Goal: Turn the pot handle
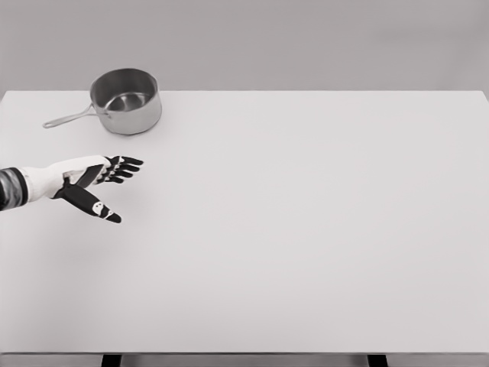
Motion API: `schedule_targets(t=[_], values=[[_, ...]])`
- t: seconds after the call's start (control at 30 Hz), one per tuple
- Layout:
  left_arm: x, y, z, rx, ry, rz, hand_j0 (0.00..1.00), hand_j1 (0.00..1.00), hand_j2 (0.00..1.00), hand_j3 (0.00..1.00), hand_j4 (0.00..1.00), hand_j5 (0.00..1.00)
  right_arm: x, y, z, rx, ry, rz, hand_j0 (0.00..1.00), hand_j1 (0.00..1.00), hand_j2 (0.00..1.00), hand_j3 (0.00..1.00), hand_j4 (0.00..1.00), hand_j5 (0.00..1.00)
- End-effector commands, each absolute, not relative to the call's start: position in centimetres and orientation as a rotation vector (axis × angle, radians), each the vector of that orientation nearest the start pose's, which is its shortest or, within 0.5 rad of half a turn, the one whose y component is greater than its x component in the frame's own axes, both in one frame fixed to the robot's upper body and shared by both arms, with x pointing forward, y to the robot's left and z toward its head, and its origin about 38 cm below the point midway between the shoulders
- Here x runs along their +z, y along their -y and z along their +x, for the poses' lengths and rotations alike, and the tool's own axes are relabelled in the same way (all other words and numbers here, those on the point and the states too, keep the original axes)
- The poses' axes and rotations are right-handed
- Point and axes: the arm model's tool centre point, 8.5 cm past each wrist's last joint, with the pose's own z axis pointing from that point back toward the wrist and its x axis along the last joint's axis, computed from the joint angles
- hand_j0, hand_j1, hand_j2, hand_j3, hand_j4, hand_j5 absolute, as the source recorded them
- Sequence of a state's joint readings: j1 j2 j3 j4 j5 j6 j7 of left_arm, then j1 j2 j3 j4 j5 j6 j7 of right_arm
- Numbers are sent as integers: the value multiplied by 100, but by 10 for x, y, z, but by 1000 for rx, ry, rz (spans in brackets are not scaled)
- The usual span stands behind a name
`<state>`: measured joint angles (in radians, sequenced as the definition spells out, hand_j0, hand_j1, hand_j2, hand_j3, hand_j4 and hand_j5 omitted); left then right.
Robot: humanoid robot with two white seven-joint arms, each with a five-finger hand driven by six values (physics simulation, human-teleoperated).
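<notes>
We count one round, grey metal pot (127, 102) with one long straight handle (69, 118), beyond one white-and-black five-fingered left hand (90, 183), whose five fingers are spread, all over one white rectangular table (306, 229).

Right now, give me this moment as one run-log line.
left robot hand: open, over table, clear of pot | pot: upright, far left | handle: points left, untouched | right arm: out of view

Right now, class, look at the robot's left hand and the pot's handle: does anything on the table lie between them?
Nothing visible does. The left hand is open, holding nothing, nearer the camera than the pot. The handle sticks out to the pot's left, and only bare table shows between hand and handle.
</notes>
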<state>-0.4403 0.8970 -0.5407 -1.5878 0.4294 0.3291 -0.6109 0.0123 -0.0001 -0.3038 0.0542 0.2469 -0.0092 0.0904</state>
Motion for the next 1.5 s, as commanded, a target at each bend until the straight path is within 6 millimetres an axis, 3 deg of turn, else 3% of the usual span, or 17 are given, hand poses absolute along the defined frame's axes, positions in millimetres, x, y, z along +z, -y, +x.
schedule_targets(t=[0.0,0.37,0.53,0.93,1.07,1.47], values=[[171,-349,405,-1028,1001,-154,100,100,100,100,100,100,-261,258,-24,-62,-49,17,100,100,100,100,100,100],[171,-382,410,-1071,940,35,100,100,100,100,100,100,-261,258,-25,-63,-51,18,100,100,100,100,100,100],[187,-399,416,-1076,926,124,100,100,100,100,100,100,-261,258,-25,-62,-51,18,100,100,100,100,100,100],[189,-408,432,-1089,908,234,100,100,100,100,100,100,-261,258,-24,-62,-49,17,100,100,100,100,100,100],[187,-411,449,-1071,906,286,100,100,100,100,100,100,-261,258,-25,-62,-51,18,100,100,100,100,100,100],[184,-417,460,-1055,887,335,100,100,100,100,100,100,-261,258,-24,-62,-49,17,100,100,100,100,100,100]])
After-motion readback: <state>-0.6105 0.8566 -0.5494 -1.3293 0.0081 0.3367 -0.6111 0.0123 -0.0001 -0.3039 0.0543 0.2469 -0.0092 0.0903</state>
